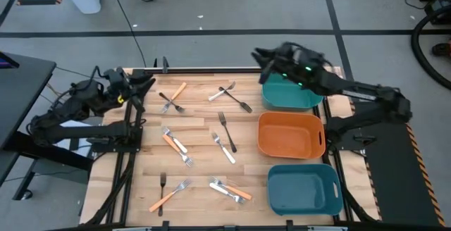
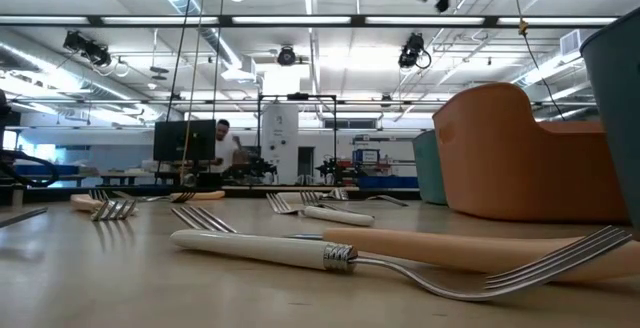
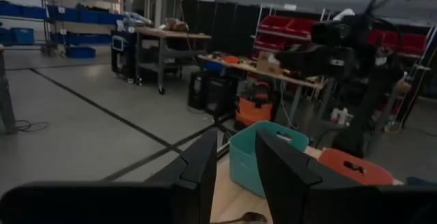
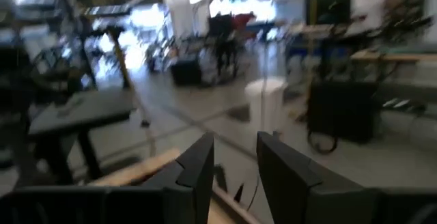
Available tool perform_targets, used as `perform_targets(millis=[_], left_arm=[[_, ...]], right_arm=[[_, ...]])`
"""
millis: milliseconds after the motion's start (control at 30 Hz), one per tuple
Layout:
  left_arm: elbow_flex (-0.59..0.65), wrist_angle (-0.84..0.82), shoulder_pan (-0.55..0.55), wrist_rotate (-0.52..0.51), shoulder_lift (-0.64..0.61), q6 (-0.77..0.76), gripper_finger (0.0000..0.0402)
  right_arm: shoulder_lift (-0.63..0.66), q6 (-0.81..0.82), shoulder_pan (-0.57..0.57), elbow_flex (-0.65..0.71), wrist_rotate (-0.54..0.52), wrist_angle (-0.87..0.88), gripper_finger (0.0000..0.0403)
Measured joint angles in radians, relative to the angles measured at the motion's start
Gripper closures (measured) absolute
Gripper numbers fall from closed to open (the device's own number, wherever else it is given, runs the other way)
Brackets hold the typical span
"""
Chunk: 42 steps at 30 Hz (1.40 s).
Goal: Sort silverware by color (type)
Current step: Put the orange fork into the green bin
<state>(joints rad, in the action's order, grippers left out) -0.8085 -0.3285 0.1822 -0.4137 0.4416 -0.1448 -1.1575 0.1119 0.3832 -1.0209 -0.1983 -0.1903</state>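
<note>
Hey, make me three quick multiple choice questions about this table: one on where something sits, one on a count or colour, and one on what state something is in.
1. Where is the right gripper?
A. inside the orange bin
B. above the far teal bin's far left corner
C. over the near forks

2. How many bins are on the table?
A. two
B. three
C. four

3. What is in the orange bin?
A. nothing
B. orange forks
C. white forks

Answers: 1 B, the high view shows it by the far teal bin. 2 B, two teal and one orange. 3 A, its floor is bare.
</note>
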Motion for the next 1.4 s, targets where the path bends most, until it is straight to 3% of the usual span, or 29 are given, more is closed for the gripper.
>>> perform_targets(millis=[333,500,733,867,1000,1400], left_arm=[[-0.001,-0.089,0.000,0.000,0.072,-0.093,0.0292],[-0.001,-0.155,0.000,-0.001,0.101,-0.164,0.0292],[-0.001,-0.180,0.000,-0.001,0.145,-0.165,0.0292],[-0.001,-0.180,0.000,-0.001,0.172,-0.159,0.0292],[-0.001,-0.180,0.000,-0.001,0.206,-0.159,0.0292],[-0.001,-0.179,0.000,-0.001,0.313,-0.171,0.0292]], right_arm=[[-0.316,0.083,0.096,-0.194,0.305,0.034,0.0284],[-0.392,0.114,0.056,-0.255,0.433,0.193,0.0284],[-0.441,0.009,-0.013,-0.279,0.370,0.337,0.0284],[-0.514,0.041,0.009,-0.310,0.354,0.364,0.0284],[-0.614,-0.036,0.039,-0.398,0.357,0.426,0.0284],[-0.840,-0.142,0.097,-0.613,0.471,0.565,0.0284]])
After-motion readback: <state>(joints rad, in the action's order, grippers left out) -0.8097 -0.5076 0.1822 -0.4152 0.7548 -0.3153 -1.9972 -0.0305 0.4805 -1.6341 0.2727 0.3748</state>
